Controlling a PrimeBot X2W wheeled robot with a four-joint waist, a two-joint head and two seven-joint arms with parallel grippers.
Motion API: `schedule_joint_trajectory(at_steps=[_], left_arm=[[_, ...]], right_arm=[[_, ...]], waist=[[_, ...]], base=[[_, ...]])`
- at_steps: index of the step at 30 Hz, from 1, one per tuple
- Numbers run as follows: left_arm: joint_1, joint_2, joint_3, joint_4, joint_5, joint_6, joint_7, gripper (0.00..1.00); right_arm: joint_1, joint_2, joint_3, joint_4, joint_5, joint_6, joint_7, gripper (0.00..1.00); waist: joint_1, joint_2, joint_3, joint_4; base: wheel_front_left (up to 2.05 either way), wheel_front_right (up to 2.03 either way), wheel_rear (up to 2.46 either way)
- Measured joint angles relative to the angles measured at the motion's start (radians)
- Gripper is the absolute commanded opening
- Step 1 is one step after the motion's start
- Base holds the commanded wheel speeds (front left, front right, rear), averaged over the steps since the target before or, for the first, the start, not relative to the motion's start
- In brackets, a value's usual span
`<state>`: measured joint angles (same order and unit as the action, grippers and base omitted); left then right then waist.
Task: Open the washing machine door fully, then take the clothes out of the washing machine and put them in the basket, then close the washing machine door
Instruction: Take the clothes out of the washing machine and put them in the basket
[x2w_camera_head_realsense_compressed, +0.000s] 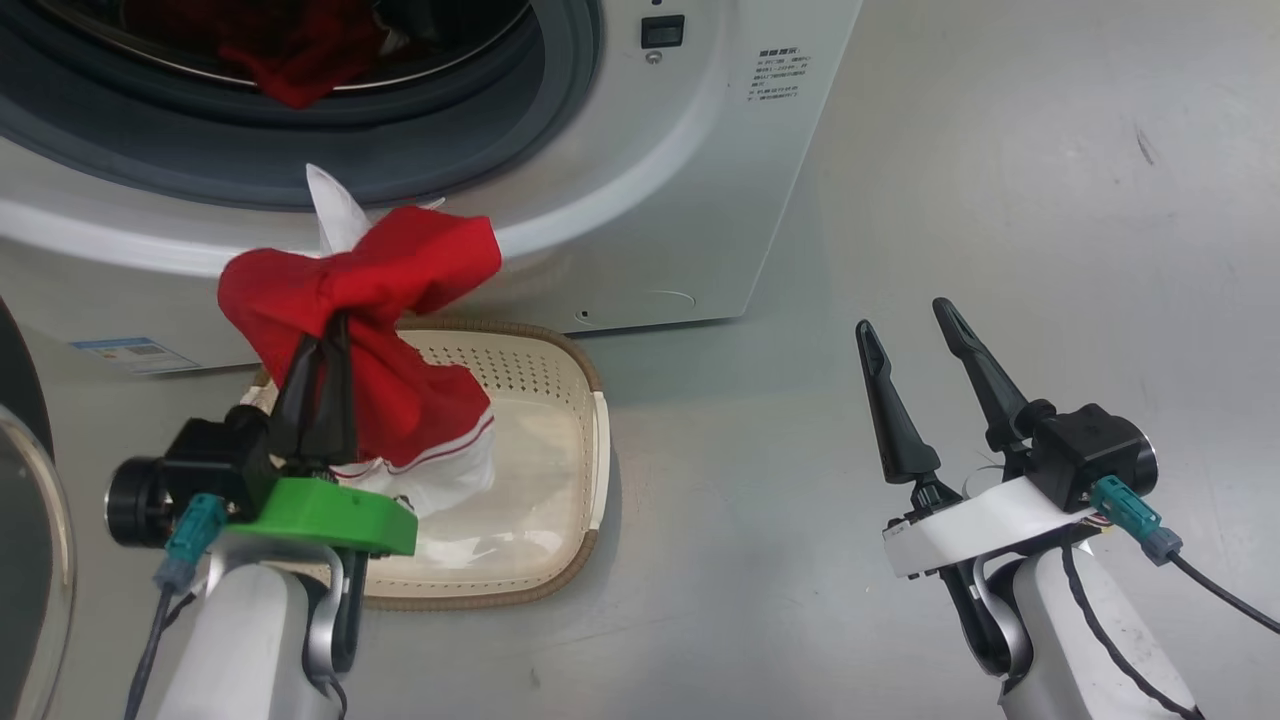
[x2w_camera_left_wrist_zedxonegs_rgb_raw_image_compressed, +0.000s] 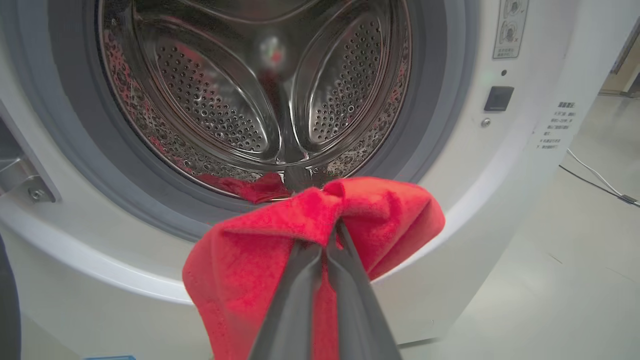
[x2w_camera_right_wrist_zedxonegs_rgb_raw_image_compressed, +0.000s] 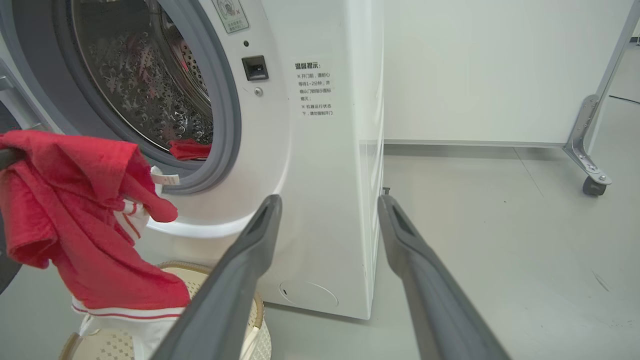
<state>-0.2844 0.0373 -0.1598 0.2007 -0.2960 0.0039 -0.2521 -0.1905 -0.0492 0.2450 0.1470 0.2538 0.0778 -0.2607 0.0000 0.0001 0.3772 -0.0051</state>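
Observation:
The washing machine (x2w_camera_head_realsense_compressed: 640, 200) stands with its port open, and its door (x2w_camera_head_realsense_compressed: 25, 560) is swung out at the far left. My left gripper (x2w_camera_head_realsense_compressed: 335, 325) is shut on a red garment with white trim (x2w_camera_head_realsense_compressed: 400, 280), which hangs over the cream basket (x2w_camera_head_realsense_compressed: 560, 400) with its lower end inside. In the left wrist view the fingers (x2w_camera_left_wrist_zedxonegs_rgb_raw_image_compressed: 300, 300) pinch the red garment (x2w_camera_left_wrist_zedxonegs_rgb_raw_image_compressed: 240, 270) in front of the steel drum (x2w_camera_left_wrist_zedxonegs_rgb_raw_image_compressed: 260, 90). More of the red clothes (x2w_camera_head_realsense_compressed: 290, 60) lie at the drum's lip. My right gripper (x2w_camera_head_realsense_compressed: 905, 320) is open over the floor, right of the machine.
In the right wrist view a metal frame leg on a caster (x2w_camera_right_wrist_zedxonegs_rgb_raw_image_compressed: 590, 170) stands by a white wall panel, right of the machine. A thin cable (x2w_camera_left_wrist_zedxonegs_rgb_raw_image_compressed: 595, 175) lies on the grey floor to the machine's right.

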Motion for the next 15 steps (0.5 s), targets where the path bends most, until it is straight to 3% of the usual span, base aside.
schedule_joint_trajectory(at_steps=[15], left_arm=[[0.068,0.001,-0.027,0.043,-0.002,0.01,0.017,0.0]], right_arm=[[0.005,0.0,0.025,-0.017,-0.002,0.003,0.0,1.0]], waist=[[0.0,0.0,0.041,-0.023]], base=[[0.0,0.0,0.0]])
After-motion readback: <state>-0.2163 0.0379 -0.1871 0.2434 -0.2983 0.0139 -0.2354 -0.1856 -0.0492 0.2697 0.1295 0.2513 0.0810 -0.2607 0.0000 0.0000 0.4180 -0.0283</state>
